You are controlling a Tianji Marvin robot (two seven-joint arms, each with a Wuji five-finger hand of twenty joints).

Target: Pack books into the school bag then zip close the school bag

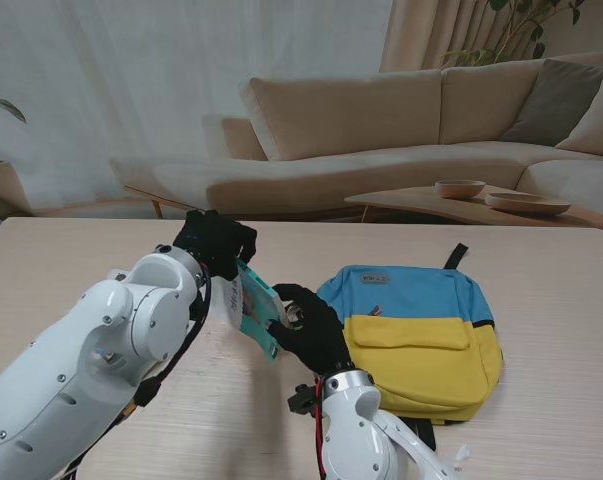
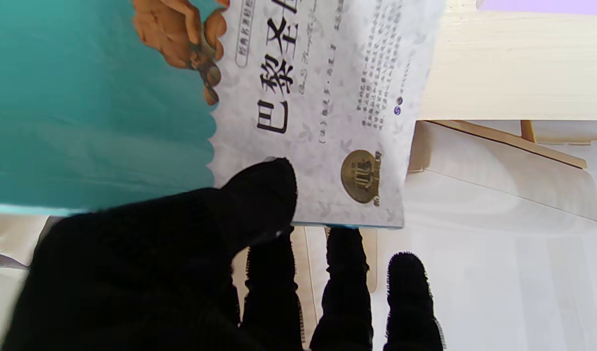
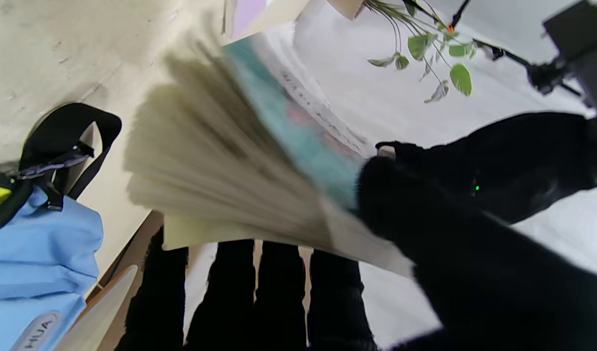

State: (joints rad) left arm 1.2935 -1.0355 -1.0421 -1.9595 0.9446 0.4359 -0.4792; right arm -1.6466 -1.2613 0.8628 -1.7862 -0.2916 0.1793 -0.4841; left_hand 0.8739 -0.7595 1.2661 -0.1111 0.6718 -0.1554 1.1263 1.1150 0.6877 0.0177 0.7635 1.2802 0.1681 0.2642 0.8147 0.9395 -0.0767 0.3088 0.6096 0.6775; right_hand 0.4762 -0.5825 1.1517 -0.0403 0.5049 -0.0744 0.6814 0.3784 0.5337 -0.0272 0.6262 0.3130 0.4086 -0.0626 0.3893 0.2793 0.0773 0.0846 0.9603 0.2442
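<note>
Above the table (image 1: 71, 250), between both hands, a teal-covered book (image 1: 253, 310) hangs tilted. The left hand (image 1: 214, 243) pinches its far end, thumb on the cover; the right hand (image 1: 316, 335) is closing on its near end. Just right lies the blue-and-yellow school bag (image 1: 421, 335), flat.

From the stand I see only a sliver of the book (image 1: 253, 308); my left hand (image 1: 215, 243) and arm cover its far end. The right wrist view blurs its pages, and its cover runs off the left wrist frame. My right arm hides the school bag (image 1: 421, 335)'s near-left corner.
</note>
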